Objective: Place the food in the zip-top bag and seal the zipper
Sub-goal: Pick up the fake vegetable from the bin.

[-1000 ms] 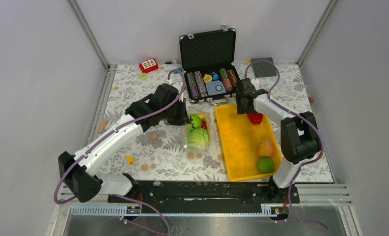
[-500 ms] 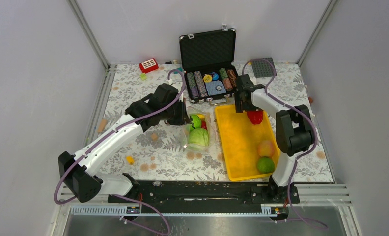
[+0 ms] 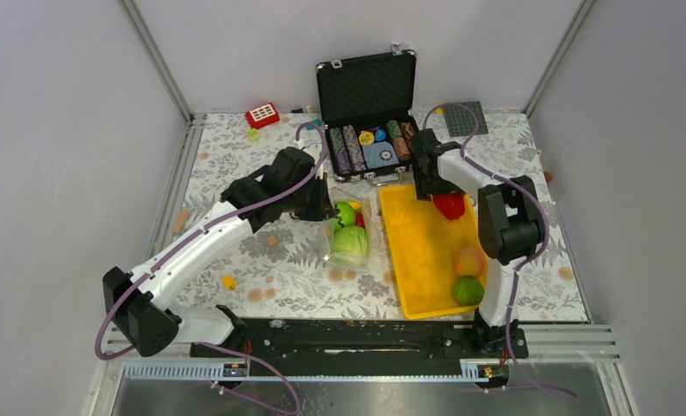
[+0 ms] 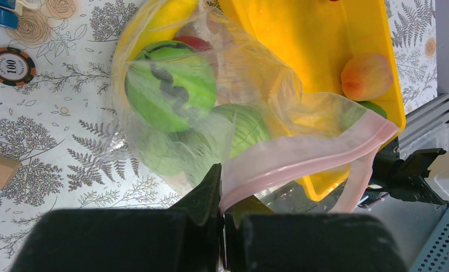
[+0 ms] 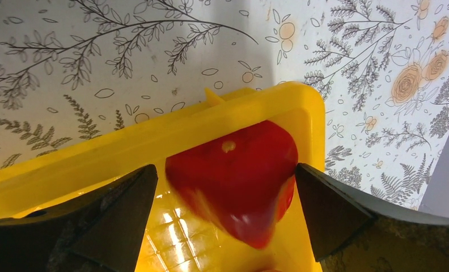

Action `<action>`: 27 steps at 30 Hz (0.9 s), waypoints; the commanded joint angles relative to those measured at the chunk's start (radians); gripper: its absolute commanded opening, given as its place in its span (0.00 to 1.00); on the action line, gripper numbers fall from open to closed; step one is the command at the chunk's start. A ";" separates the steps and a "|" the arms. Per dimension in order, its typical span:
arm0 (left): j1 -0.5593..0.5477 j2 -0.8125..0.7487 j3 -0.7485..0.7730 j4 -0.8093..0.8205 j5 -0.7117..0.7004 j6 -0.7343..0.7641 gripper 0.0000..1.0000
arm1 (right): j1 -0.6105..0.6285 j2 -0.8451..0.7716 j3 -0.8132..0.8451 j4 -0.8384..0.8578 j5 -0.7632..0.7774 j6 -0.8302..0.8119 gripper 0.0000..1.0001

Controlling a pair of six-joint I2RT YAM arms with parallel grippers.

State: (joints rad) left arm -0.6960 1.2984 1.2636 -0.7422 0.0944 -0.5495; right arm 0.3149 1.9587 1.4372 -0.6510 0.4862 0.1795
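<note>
Loading in hand. Left gripper clamps the zip-top bag at its zipper. The right gripper, spread wide, straddles the red food (tray corner). Next: close squarely, lift clear.

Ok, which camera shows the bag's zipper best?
The left wrist view: the pinkish zipper runs close across the frame, pinched by the left end effector. From the top external view the bag is too small to show it; the right wrist view misses it.
</note>
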 commanded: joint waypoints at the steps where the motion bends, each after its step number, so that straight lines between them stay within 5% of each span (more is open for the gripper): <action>1: 0.006 -0.010 0.044 0.041 -0.007 0.004 0.00 | -0.004 0.045 0.035 -0.075 0.041 0.019 1.00; 11: 0.007 -0.015 0.039 0.044 -0.003 0.007 0.00 | -0.005 0.009 0.007 -0.032 -0.024 -0.001 0.91; 20: 0.006 -0.021 0.034 0.044 -0.010 0.006 0.00 | -0.005 -0.085 -0.061 -0.001 -0.067 0.038 0.57; 27: 0.006 -0.012 0.041 0.044 -0.006 0.001 0.00 | -0.005 -0.347 -0.230 0.086 -0.137 0.074 0.45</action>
State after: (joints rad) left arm -0.6952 1.2984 1.2636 -0.7422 0.0940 -0.5495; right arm 0.3130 1.7973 1.2781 -0.6292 0.4114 0.2199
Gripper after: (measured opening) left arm 0.006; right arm 0.766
